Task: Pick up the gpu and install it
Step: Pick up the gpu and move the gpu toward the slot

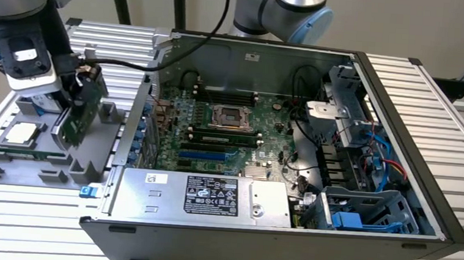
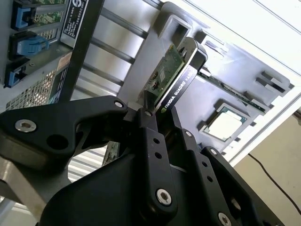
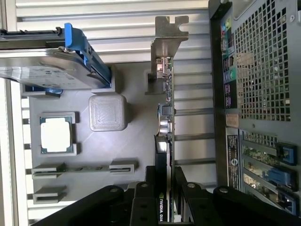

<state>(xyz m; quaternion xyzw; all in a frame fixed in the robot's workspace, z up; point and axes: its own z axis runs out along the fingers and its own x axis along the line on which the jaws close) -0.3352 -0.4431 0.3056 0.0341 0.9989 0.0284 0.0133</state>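
The gpu is a thin green card, held on edge over the grey parts tray at the exterior view's left. My gripper is shut on its upper edge. In both wrist views the black fingers clamp the card from either side, and in the first its silver bracket sticks out at the far end. The second wrist view shows the gpu edge-on, running away from my gripper. Whether its lower edge is clear of the tray's slot is hidden.
The open computer case lies right of the tray, with its motherboard and blue card slot exposed. On the tray sit a square CPU chip and a hard drive with blue rails. The case's rear wall is close beside the card.
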